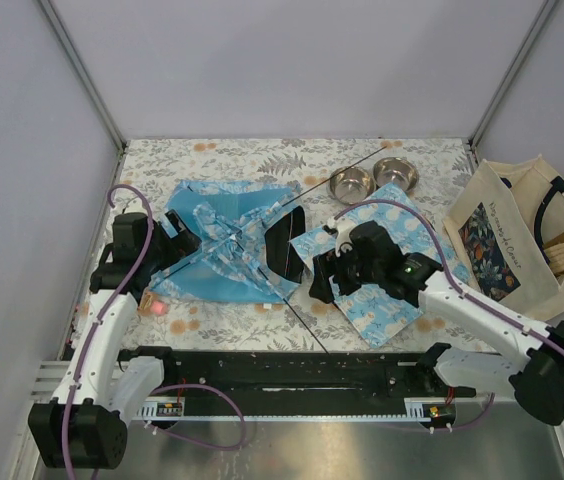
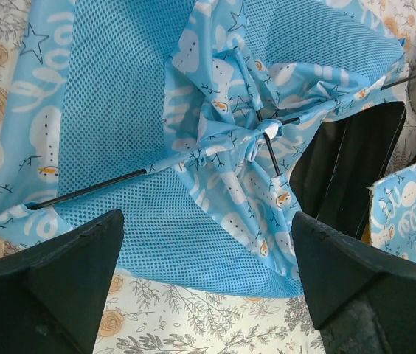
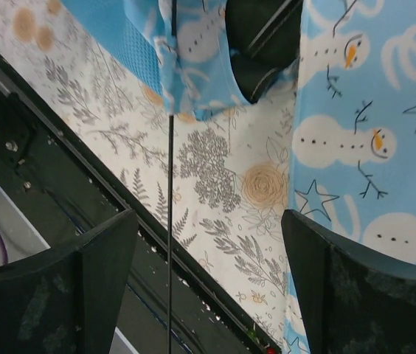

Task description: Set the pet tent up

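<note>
The pet tent (image 1: 224, 245) lies collapsed on the table, its snowman fabric bunched where two thin black poles cross (image 2: 263, 127). My left gripper (image 1: 169, 250) hangs open at the tent's left side. In the left wrist view the left gripper (image 2: 206, 243) spans the edge of a blue mesh panel (image 2: 119, 110) without touching it. My right gripper (image 1: 322, 282) is open at the tent's right. In the right wrist view a black pole (image 3: 170, 221) runs free between the right gripper's (image 3: 208, 236) jaws, nearer the left finger (image 3: 112, 258). The tent's corner (image 3: 193, 66) lies beyond.
A flat square mat (image 1: 387, 290) of matching print lies under the right arm. Two steel bowls (image 1: 352, 184) (image 1: 395, 173) stand at the back. A cream tote bag (image 1: 522, 235) sits at the right edge. The black base rail (image 1: 282, 375) lines the near edge.
</note>
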`<state>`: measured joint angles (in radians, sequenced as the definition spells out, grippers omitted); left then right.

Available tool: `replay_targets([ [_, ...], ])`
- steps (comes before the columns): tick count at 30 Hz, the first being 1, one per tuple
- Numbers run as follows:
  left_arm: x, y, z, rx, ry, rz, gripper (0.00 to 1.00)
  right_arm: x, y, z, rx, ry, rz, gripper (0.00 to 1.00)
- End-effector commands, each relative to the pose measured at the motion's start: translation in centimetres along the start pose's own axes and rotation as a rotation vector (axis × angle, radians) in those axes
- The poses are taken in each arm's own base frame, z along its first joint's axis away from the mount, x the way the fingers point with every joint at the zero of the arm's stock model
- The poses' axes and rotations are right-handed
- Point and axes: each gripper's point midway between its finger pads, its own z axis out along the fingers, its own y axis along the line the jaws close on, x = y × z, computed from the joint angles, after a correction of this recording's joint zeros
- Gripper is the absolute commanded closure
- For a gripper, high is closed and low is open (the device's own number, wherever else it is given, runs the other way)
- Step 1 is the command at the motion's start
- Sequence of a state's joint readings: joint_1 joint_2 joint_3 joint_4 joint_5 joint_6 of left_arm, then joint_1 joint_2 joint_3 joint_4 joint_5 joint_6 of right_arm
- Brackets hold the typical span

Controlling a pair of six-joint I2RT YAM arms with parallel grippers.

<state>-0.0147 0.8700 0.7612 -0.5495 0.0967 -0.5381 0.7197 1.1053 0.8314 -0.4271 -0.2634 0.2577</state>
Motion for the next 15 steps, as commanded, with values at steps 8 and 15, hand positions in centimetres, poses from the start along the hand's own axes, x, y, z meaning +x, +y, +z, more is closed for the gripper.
replay_targets([
  [8,-1.0,-0.2,-0.2,0.0,-0.045,-0.034,0.01,4.7,1.7,4.8,-0.053,0.175,-0.104,0.19],
  [15,-2.0,-0.3,-0.4,-0.008,-0.081,-0.037,0.01,7.8,3.3,6.6,-0.149,0.272,-0.134,0.36],
])
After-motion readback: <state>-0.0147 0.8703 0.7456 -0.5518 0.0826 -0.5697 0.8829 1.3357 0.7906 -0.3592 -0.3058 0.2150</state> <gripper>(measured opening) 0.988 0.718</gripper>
